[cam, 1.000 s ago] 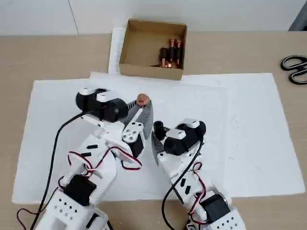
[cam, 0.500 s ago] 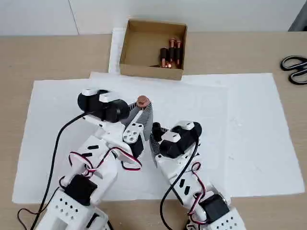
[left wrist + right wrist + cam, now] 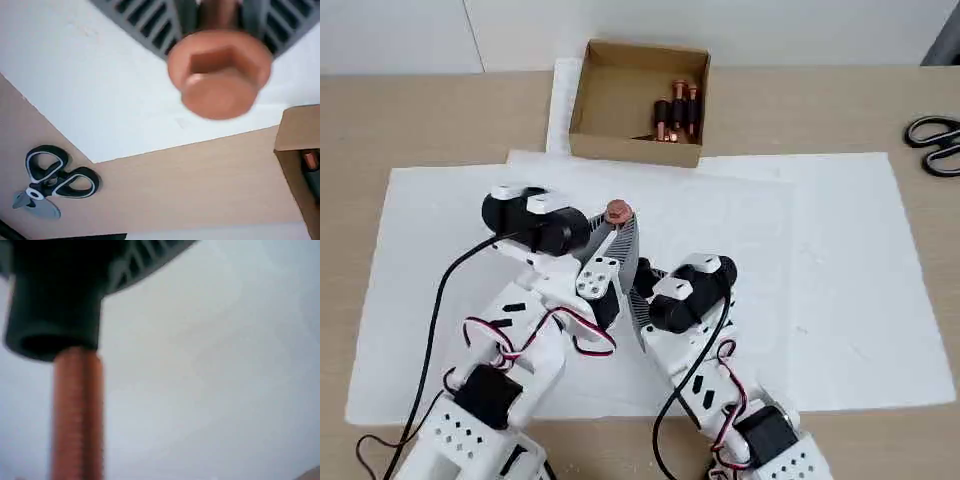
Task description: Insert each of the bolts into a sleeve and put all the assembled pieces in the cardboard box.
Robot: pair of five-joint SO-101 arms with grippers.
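Observation:
My left gripper (image 3: 618,224) is shut on a copper bolt (image 3: 617,211), held above the white paper with its head up. In the left wrist view the bolt's hexagonal head (image 3: 219,75) sits between the grey fingers (image 3: 145,20). My right gripper (image 3: 640,276) is right beside it, shut on a black sleeve (image 3: 55,305). In the right wrist view the bolt's threaded shaft (image 3: 77,415) meets the sleeve's open end. The cardboard box (image 3: 610,145) stands at the back with several assembled pieces (image 3: 676,112) inside.
White paper sheets (image 3: 840,260) cover the middle of the wooden table (image 3: 420,110). Black-handled scissors (image 3: 935,143) lie at the far right edge. The two arms stand close together near the front.
My right gripper has shifted left with the sleeve, closing in on the bolt in the left gripper. The left arm has barely moved.

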